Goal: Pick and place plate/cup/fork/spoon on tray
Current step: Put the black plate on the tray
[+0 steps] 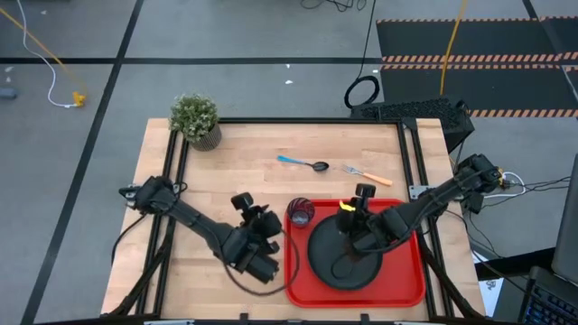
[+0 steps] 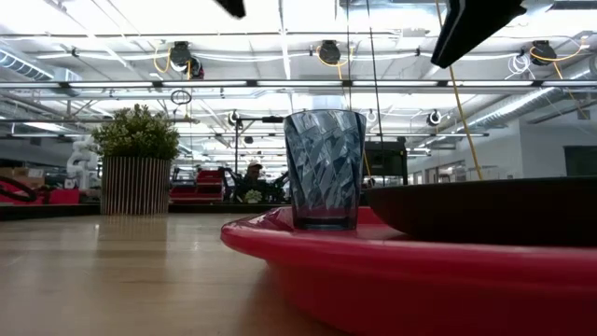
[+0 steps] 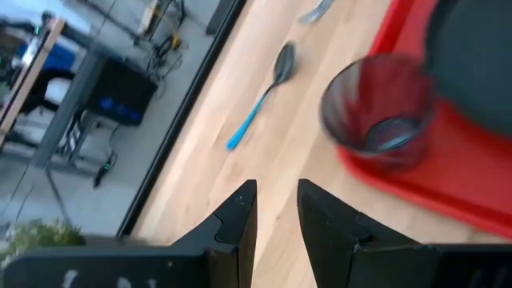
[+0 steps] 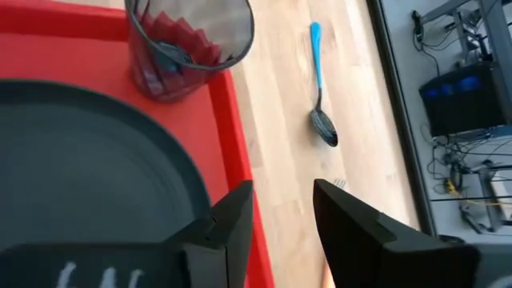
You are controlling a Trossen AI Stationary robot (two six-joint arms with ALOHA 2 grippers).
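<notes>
The red tray point(image 1: 406, 289) lies at the table's near right. The black plate point(image 1: 348, 262) lies flat on it. The glass cup point(image 1: 300, 213) stands upright in the tray's far left corner point(image 2: 324, 168). The blue-handled spoon point(image 1: 302, 163) and the orange-handled fork point(image 1: 366, 173) lie on the bare wood beyond the tray. My left gripper point(image 1: 246, 204) is open and empty, left of the cup point(image 3: 376, 108). My right gripper point(image 1: 361, 191) is open and empty, over the tray's far rim point(image 4: 232, 120), pointing toward the spoon point(image 4: 320, 88).
A potted plant point(image 1: 195, 119) stands at the table's far left corner. Black frame rails point(image 1: 411, 153) run along the table's sides. Bare wood lies between the plant and the cutlery and to the left of the tray.
</notes>
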